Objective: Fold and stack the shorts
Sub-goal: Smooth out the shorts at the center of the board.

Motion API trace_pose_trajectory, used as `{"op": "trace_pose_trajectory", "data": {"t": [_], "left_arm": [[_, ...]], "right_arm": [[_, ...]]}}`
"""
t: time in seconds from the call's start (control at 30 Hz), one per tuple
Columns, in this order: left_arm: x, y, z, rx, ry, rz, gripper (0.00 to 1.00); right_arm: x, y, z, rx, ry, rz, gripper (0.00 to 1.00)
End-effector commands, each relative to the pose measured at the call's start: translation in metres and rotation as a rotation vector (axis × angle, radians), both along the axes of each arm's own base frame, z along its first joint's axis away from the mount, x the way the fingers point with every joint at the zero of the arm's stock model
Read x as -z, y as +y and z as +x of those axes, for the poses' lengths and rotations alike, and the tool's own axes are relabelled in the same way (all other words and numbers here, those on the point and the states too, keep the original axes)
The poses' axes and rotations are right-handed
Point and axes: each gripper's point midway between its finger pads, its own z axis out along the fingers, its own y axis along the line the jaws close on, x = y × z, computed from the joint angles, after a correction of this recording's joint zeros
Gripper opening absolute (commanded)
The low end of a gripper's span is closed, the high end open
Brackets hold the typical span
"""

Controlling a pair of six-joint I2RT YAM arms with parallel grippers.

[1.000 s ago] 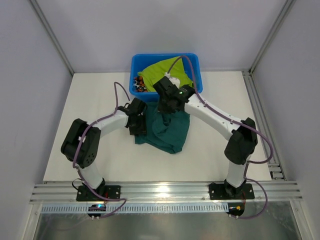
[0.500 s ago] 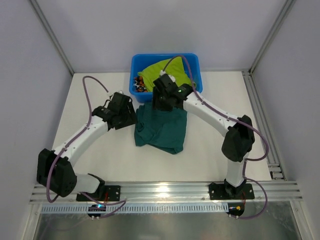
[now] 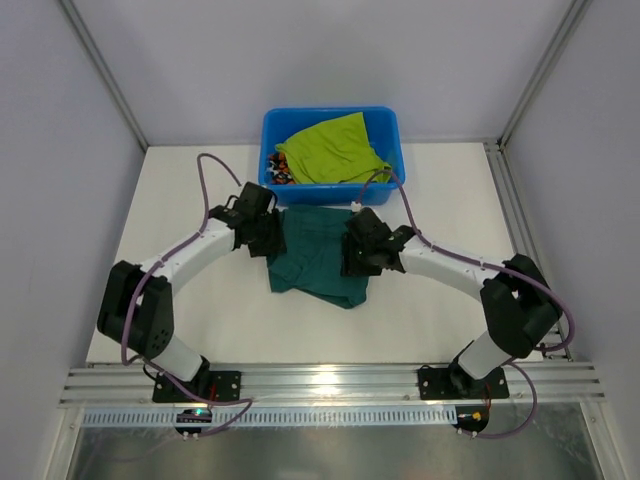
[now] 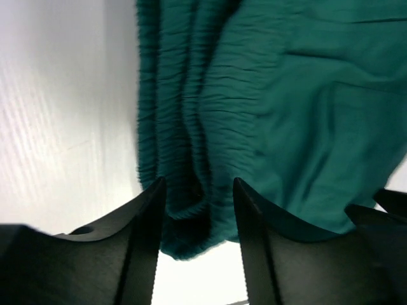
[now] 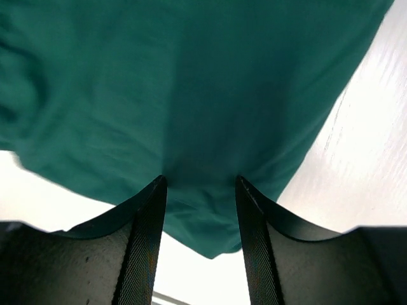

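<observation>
The dark teal-green shorts (image 3: 318, 255) lie crumpled on the white table in front of the tub. My left gripper (image 3: 268, 240) is open at their left edge; in the left wrist view its jaws straddle the gathered waistband (image 4: 191, 140). My right gripper (image 3: 352, 262) is open over the shorts' right part; in the right wrist view the teal cloth (image 5: 191, 95) fills the space between and beyond the jaws. The lime yellow-green shorts (image 3: 330, 148) lie in the blue tub. A bit of the camouflage print shorts (image 3: 278, 170) shows at the tub's left side.
The blue plastic tub (image 3: 390, 135) stands at the back middle of the table, just behind the teal shorts. Metal frame rails run along the right side (image 3: 515, 230) and the near edge (image 3: 320, 380).
My right gripper has let go of the teal shorts, come down and back from the tub edge and now sits over their right part. My left gripper has swung out and returned to the left edge.
</observation>
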Motion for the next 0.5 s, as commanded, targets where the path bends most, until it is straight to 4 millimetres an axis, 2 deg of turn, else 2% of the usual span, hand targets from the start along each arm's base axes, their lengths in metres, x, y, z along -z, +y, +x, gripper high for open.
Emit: {"op": "trace_pose_trajectory", "data": {"t": [0.0, 0.1, 0.17, 0.33, 0.4, 0.47], "left_arm": [[0.034, 0.028, -0.007, -0.085, 0.074, 0.145, 0.46], [0.05, 0.05, -0.018, -0.148, 0.119, 0.223, 0.43], [0.05, 0.058, -0.019, -0.181, 0.109, 0.243, 0.44], [0.044, 0.067, -0.024, -0.214, 0.127, 0.276, 0.44], [0.037, 0.07, -0.028, -0.236, 0.118, 0.269, 0.45], [0.032, 0.065, -0.032, -0.225, 0.115, 0.23, 0.48]], "right_arm": [[0.013, 0.008, 0.002, -0.027, -0.029, 0.038, 0.5], [0.029, -0.003, -0.011, -0.019, -0.002, 0.021, 0.5], [0.035, -0.009, -0.018, -0.016, 0.008, 0.017, 0.5], [0.035, -0.02, -0.029, -0.021, 0.007, 0.003, 0.5], [0.042, -0.031, -0.036, -0.01, 0.017, -0.029, 0.5], [0.042, -0.036, -0.04, -0.005, 0.015, -0.033, 0.5]]}}
